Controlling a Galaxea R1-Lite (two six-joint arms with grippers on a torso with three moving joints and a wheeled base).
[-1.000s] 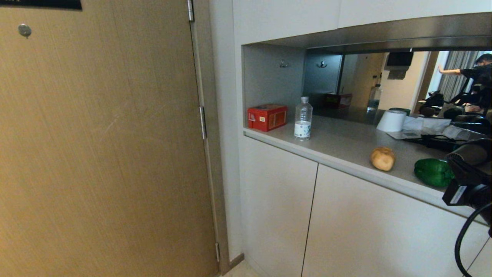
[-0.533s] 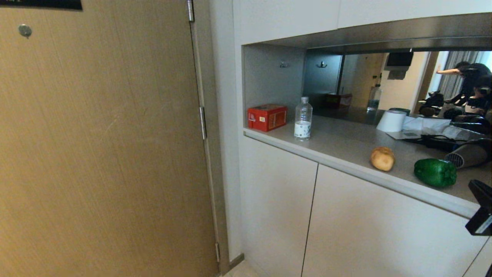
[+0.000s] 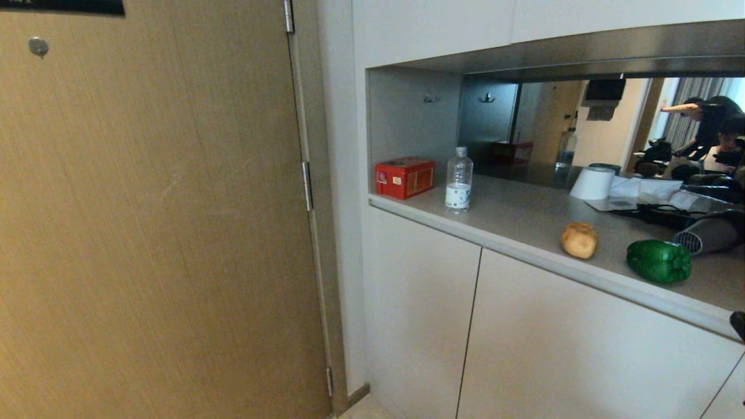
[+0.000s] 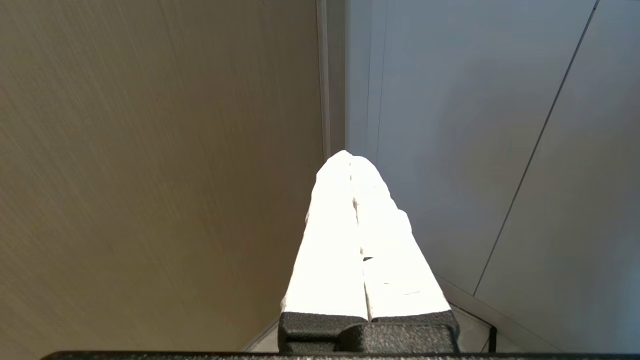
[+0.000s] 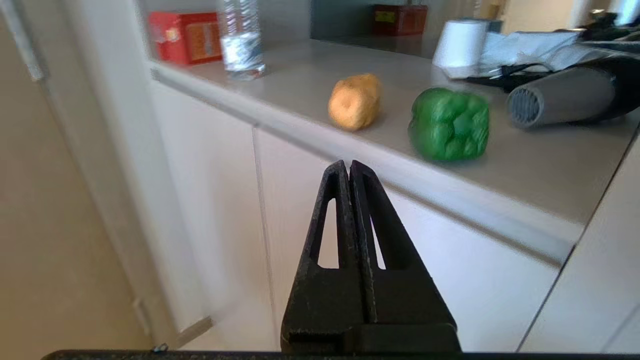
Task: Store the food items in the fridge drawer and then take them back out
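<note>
A tan potato (image 3: 579,240) (image 5: 354,101) and a glossy green bell pepper (image 3: 659,261) (image 5: 449,124) lie side by side near the front edge of the grey counter (image 3: 524,212). My right gripper (image 5: 348,164) is shut and empty, lowered in front of the cabinet doors below the counter edge; only a dark bit of that arm (image 3: 738,323) shows at the head view's right edge. My left gripper (image 4: 348,155) is shut, empty, parked low facing the corner between the wooden door and the cabinets. The fridge drawer is out of view.
A red box (image 3: 404,177) and a clear water bottle (image 3: 459,179) stand at the counter's left end. A white roll (image 3: 592,183), papers and a grey hair dryer (image 3: 707,234) lie behind the pepper. A tall wooden door (image 3: 151,209) fills the left. A person shows in the mirror (image 3: 707,125).
My right arm has dropped down and away from the counter, almost leaving the head view; the pepper it partly covered is now fully visible. The food items have not moved.
</note>
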